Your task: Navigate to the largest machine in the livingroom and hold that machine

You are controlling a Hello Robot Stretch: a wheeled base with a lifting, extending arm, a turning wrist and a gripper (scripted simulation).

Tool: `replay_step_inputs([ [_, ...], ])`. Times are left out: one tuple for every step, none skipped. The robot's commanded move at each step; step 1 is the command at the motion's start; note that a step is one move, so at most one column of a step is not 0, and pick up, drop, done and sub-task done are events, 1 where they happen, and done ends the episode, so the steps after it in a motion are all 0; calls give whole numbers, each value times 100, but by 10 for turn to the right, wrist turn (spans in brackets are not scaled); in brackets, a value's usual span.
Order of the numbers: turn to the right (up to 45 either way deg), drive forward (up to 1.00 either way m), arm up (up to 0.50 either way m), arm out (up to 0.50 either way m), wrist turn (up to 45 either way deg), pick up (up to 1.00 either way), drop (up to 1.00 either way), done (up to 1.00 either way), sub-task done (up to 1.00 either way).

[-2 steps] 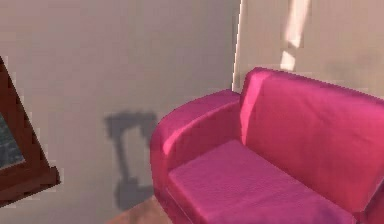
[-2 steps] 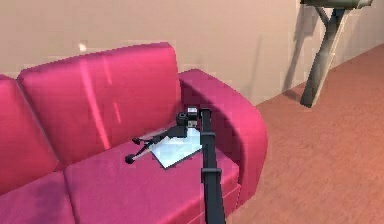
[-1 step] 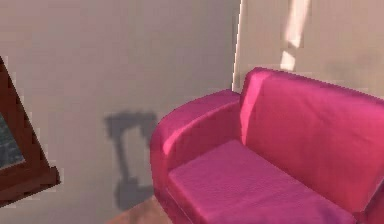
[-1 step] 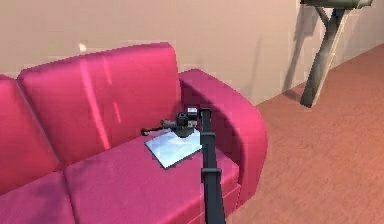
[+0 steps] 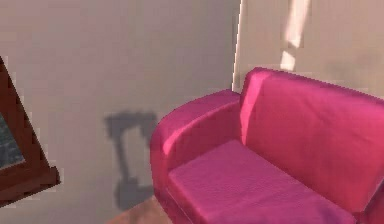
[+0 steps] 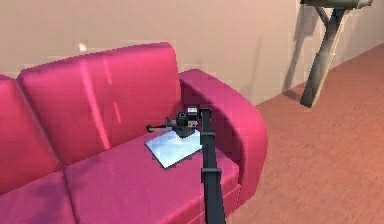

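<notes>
A flat, pale grey rectangular thing, shaped like a closed laptop, lies on the seat of a pink sofa near its right armrest. My dark arm rises from the bottom edge of the arm side view and reaches over that seat. At its far end, my gripper is just above the flat thing in the picture, with its thin fingers pointing left. I cannot tell whether it touches or holds anything. In the forward view the same pink sofa stands at the right, against a beige wall.
A dark wooden frame leans in at the forward view's left edge. A grey-brown angled stand rises at the arm side view's top right. Reddish-brown floor stretches to the right of the sofa's armrest.
</notes>
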Motion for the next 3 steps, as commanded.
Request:
replay_step_inputs([
  [0, 0, -30, 0, 0, 0, 0, 0, 0],
  [0, 0, 0, 0, 0, 100, 0, 0, 0],
  [0, 0, 10, 0, 0, 0, 0, 0, 0],
])
